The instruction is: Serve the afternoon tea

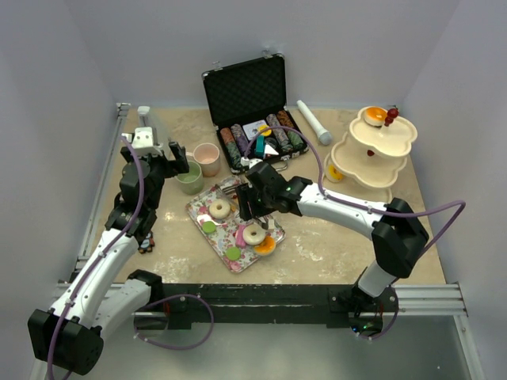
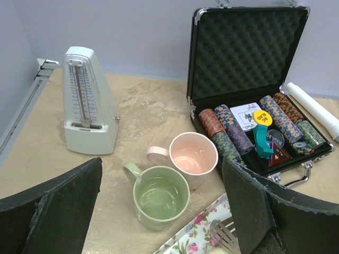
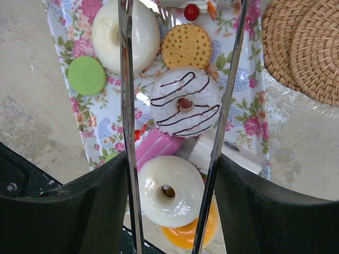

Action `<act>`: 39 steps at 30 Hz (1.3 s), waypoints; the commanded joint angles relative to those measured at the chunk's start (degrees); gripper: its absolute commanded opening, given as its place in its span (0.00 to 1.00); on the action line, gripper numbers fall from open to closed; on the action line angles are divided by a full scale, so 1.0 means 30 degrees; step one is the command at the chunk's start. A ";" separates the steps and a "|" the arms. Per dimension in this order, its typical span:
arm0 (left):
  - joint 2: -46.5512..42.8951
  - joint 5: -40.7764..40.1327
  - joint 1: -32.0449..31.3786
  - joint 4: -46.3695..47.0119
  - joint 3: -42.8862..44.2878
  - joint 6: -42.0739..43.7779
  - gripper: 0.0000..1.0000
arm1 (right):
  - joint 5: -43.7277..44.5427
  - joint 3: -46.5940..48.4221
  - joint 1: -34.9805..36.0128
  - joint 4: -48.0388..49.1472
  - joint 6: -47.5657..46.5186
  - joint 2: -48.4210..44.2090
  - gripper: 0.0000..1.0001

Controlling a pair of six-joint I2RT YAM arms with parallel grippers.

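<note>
The green cup (image 2: 160,197) and the pink cup (image 2: 193,154) stand side by side just behind the floral tray (image 1: 204,207). My left gripper (image 2: 161,169) is open above them, empty. My right gripper (image 3: 172,164) holds metal tongs (image 3: 127,79), whose two arms straddle a chocolate-striped donut (image 3: 185,103) on the tray. Also on the tray are white donuts (image 3: 169,190), a biscuit (image 3: 186,46), a green macaron (image 3: 86,75), a pink cake (image 3: 156,148) and an orange sweet (image 3: 185,235). The cream three-tier stand (image 1: 372,154) is at the far right with an orange sweet (image 1: 379,115) on top.
An open black case of poker chips (image 1: 253,111) sits at the back. A white metronome (image 2: 87,103) stands at the back left. A white cylinder (image 1: 314,121) lies right of the case. A wicker coaster (image 3: 304,47) lies beside the tray.
</note>
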 commanded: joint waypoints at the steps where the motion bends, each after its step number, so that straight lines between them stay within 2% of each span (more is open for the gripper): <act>1: 0.0011 0.0010 -0.0047 0.0113 0.0685 0.0201 1.00 | 0.0820 0.1142 -0.0133 0.0480 0.0471 -0.0140 0.63; 20: 0.0128 0.0303 -0.0047 0.0055 0.0744 0.0054 1.00 | 0.0733 0.0645 0.0014 -0.0107 0.0734 -0.0110 0.58; 39: 0.0040 0.0420 -0.0047 0.0054 0.0773 -0.0004 1.00 | 0.1318 0.0264 0.0600 -0.0633 0.0998 -0.0081 0.59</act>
